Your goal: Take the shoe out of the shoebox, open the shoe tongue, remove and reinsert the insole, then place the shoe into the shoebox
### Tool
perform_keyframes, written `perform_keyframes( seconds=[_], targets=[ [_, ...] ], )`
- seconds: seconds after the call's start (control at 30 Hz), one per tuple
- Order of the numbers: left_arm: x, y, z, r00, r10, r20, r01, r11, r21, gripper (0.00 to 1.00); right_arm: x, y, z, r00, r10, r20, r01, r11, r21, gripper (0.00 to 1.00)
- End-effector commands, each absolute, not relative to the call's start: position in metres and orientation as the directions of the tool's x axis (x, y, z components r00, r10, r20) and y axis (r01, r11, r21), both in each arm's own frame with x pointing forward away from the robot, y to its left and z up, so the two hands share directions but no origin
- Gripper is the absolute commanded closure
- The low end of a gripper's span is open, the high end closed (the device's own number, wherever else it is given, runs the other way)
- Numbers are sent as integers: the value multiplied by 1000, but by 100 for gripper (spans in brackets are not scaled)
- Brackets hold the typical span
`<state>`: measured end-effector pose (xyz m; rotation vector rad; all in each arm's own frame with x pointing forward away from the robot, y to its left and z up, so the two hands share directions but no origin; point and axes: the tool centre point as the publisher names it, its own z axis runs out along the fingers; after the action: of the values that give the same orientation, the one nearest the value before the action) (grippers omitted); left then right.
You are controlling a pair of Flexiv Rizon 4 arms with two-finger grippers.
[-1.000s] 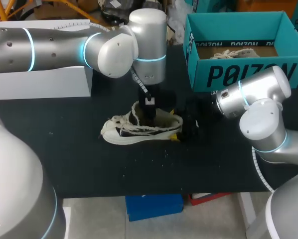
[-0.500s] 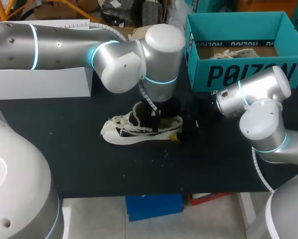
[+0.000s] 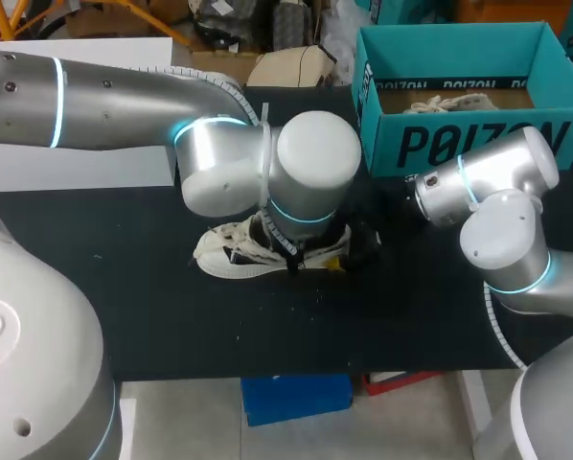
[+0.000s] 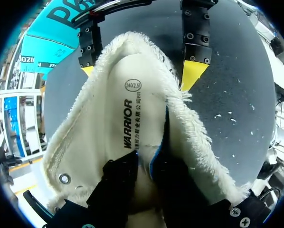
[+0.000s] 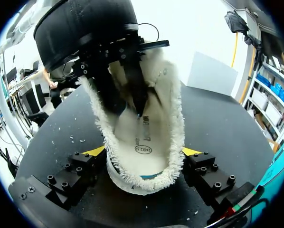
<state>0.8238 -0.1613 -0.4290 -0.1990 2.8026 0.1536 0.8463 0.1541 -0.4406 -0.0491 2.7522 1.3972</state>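
Observation:
A white low-top shoe (image 3: 231, 255) with fleece lining lies on the black table, heel toward the right. My left arm's wrist (image 3: 310, 168) hangs right over its opening and hides its gripper there. In the left wrist view my left gripper (image 4: 151, 164) is deep inside the shoe (image 4: 99, 123), its dark fingers pinched on the lifted, blue-backed edge of the printed insole (image 4: 132, 109). My right gripper (image 5: 144, 152) straddles the heel, its yellow fingertips (image 5: 97, 151) pressed against both sides of the shoe (image 5: 173, 123). The teal shoebox (image 3: 459, 144) stands at the back right.
A second shoe (image 3: 454, 101) lies inside the shoebox. A white box (image 3: 76, 158) sits at the back left. Small white crumbs dot the black table (image 3: 171, 326) in front of the shoe. The table's front edge (image 3: 296, 372) is close below.
My left arm has swung forward over the shoe, now covering its opening, and its fingers have drawn closer together inside. The right arm and the shoe have stayed put.

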Motion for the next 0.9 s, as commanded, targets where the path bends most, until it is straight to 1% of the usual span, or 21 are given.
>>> perform_keyframes(
  seconds=[0.03, 0.2, 0.27, 0.3, 0.33, 0.37, 0.53, 0.67, 0.8, 0.87, 0.9],
  targets=[
    [829, -153, -455, -887, -112, -448, -158, 985, 66, 78, 849, 152, -441, -998, -3, -61, -51, 591, 805, 100],
    [831, -152, -457, -878, -119, -464, -157, 987, 43, 78, 849, 152, -441, -998, -3, -61, -51, 591, 805, 100],
    [831, -152, -458, -876, -122, -466, -157, 987, 36, 80, 849, 152, -441, -998, -3, -61, -51, 591, 805, 100],
    [832, -152, -459, -878, -123, -463, -155, 987, 31, 85, 849, 152, -441, -998, -3, -61, -51, 591, 805, 100],
    [832, -152, -459, -878, -125, -462, -156, 987, 29, 97, 849, 152, -441, -998, -3, -61, -51, 591, 805, 100],
    [832, -152, -459, -878, -125, -461, -156, 987, 28, 100, 849, 152, -441, -998, -3, -61, -51, 591, 805, 100],
    [829, -155, -458, -905, -117, -409, -134, 991, 14, 100, 849, 152, -441, -998, -3, -61, -51, 591, 805, 100],
    [822, -159, -454, -942, -82, -326, -91, 996, 12, 100, 849, 152, -441, -998, -3, -61, -51, 591, 805, 100],
    [816, -162, -449, -982, -41, -182, -35, 999, -35, 100, 849, 152, -441, -998, -3, -61, -51, 591, 805, 100],
    [813, -165, -448, -995, 51, -85, 57, 996, -70, 100, 849, 152, -441, -998, -3, -61, -51, 591, 805, 100],
    [812, -166, -447, -997, 56, -55, 61, 994, -96, 100, 849, 152, -441, -998, -3, -61, -51, 591, 805, 100]
  ],
)
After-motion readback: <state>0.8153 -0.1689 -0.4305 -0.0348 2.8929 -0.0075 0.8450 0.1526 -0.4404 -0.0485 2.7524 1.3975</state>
